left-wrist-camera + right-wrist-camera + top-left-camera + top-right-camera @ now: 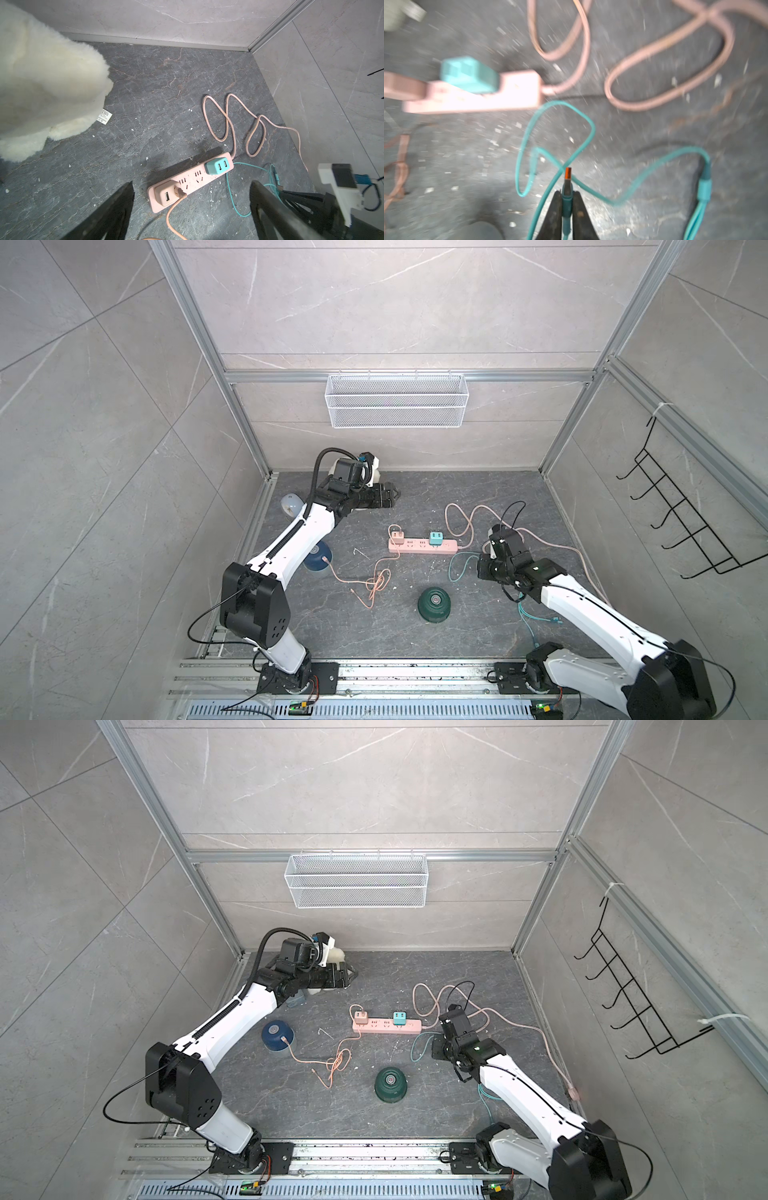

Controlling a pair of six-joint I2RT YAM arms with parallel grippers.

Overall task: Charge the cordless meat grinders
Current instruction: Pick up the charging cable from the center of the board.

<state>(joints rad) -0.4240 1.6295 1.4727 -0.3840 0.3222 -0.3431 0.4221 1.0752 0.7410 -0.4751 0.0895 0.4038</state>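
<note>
The right gripper [566, 196] squeezes the plug [568, 186] of the teal cable [591, 128], just right of the pink power strip [422, 546]. The left gripper [394, 496] is wide open and holds nothing, near the middle at the back, behind the strip. The dark green grinder [434, 603] sits in the middle, nearer than the strip. The navy blue grinder [277, 1036] sits on the left, with the tip of a pink cable [309, 1063] touching its top
</note>
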